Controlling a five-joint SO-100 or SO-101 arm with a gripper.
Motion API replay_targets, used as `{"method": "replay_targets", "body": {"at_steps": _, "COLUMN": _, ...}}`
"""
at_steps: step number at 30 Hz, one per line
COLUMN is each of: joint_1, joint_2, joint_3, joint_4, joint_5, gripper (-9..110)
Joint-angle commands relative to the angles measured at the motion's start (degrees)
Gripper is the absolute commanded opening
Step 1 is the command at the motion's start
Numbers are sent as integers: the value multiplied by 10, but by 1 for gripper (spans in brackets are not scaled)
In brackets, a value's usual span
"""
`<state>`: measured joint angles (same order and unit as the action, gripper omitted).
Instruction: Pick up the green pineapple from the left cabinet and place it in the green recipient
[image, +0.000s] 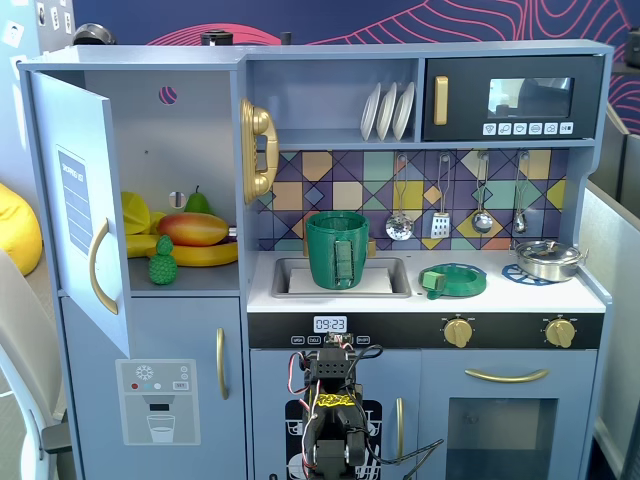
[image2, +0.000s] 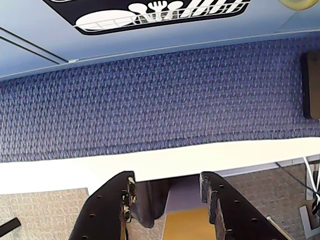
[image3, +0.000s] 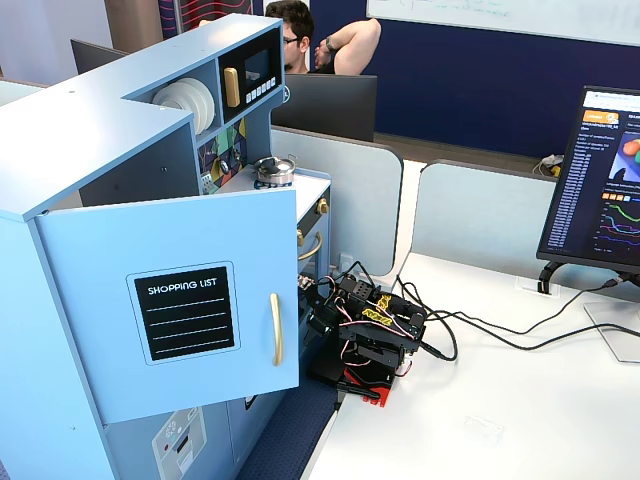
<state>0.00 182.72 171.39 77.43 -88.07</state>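
The green pineapple (image: 162, 262) stands upright at the front of the shelf in the left cabinet (image: 185, 150). The cabinet's door (image: 88, 210) is swung open; the other fixed view shows its outer face (image3: 170, 300) with a gold handle and a shopping-list label. The green recipient (image: 337, 249) stands in the sink with its strap handle facing front. The arm (image: 330, 420) is folded low in front of the kitchen, far below the shelf, and also shows in the other fixed view (image3: 365, 335). In the wrist view my gripper (image2: 166, 176) is open and empty, pointing at the white table edge and blue carpet.
A mango (image: 193, 228), bananas (image: 200, 255) and a green pear (image: 197, 200) lie behind the pineapple. A flat green dish (image: 453, 279) sits on the counter right of the sink, and a steel pot (image: 547, 258) on the hob. Cables (image3: 480, 335) run across the white desk.
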Motion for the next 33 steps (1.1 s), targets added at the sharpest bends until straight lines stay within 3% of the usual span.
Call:
{"method": "replay_targets", "body": {"at_steps": 1, "joint_1": 30, "joint_2": -5, "joint_3": 4, "joint_4": 103, "joint_5": 19, "gripper": 0}}
{"method": "replay_targets", "body": {"at_steps": 15, "joint_1": 3, "joint_2": -6, "joint_3": 4, "joint_4": 80, "joint_5": 11, "gripper": 0}}
{"method": "replay_targets", "body": {"at_steps": 18, "joint_1": -52, "joint_2": -7, "joint_3": -7, "joint_4": -32, "joint_5": -2, "gripper": 0}}
{"method": "replay_targets", "body": {"at_steps": 25, "joint_1": -267, "joint_2": -69, "joint_3": -17, "joint_4": -564, "joint_5": -24, "gripper": 0}}
{"method": "replay_targets", "body": {"at_steps": 28, "joint_1": -327, "joint_2": -130, "joint_3": -94, "joint_4": -599, "joint_5": -33, "gripper": 0}}
{"method": "replay_targets", "body": {"at_steps": 33, "joint_1": -340, "joint_2": -232, "joint_3": -211, "joint_4": -590, "joint_5": -62, "gripper": 4}}
